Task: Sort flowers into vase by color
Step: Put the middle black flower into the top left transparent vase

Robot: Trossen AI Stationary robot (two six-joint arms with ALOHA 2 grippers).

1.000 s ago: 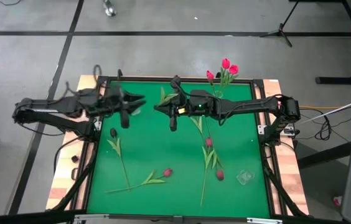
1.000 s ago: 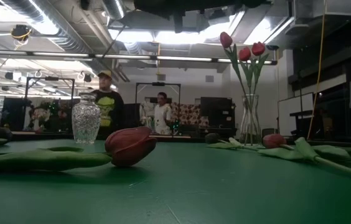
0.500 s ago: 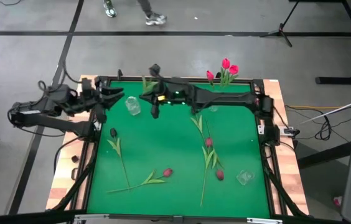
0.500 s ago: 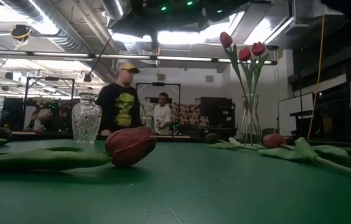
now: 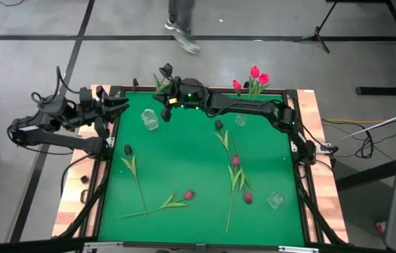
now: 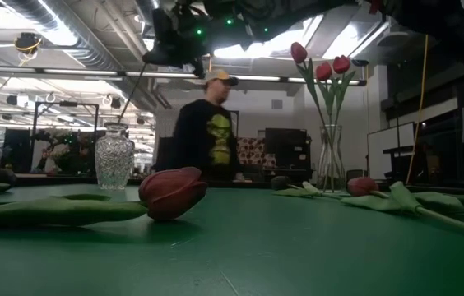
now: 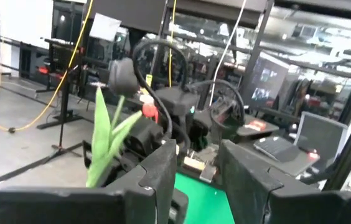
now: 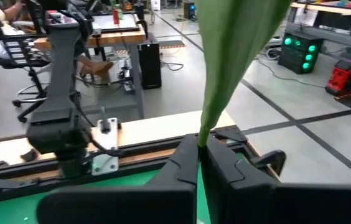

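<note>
Our right gripper (image 5: 164,76) is pinched shut on the thin green stem of an artificial tulip (image 8: 238,62); in the right wrist view a broad green leaf rises straight out from between the closed dark fingers (image 8: 182,168). In the high view this gripper sits raised at the far edge of the green table mat (image 5: 184,169), just beyond the short faceted clear glass vase (image 5: 149,120) standing near the far left corner. The flower head (image 7: 123,73), seen from the left wrist camera, looks dark.

Our left gripper (image 5: 117,103) waits off the mat's far left corner, fingers spread and holding nothing.

Moving outward, the tall slender glass vase (image 6: 329,156) at the far edge holds three bright pink-red tulips (image 5: 253,79). Loose flowers lie flat on the mat: a black-headed tulip (image 5: 127,150) near the left edge, a dark red tulip (image 5: 189,194) towards the near side, and a cluster of long-stemmed tulips (image 5: 236,169) right of centre, with a second small clear glass object (image 5: 275,200) beside them. A person (image 6: 207,131) passes behind the table.

We judge the step in hand to be carrying the held flower to the short vase. Risks from here:

- The grip is on a flexible stem, so the lower end may swing and miss the narrow mouth.
- A stem striking the rim could tip the light vase.
- The leaf may snag on the rim and pull the stem from the grip.
- The head colour is hard to confirm, so we could choose the wrong vase.
</note>
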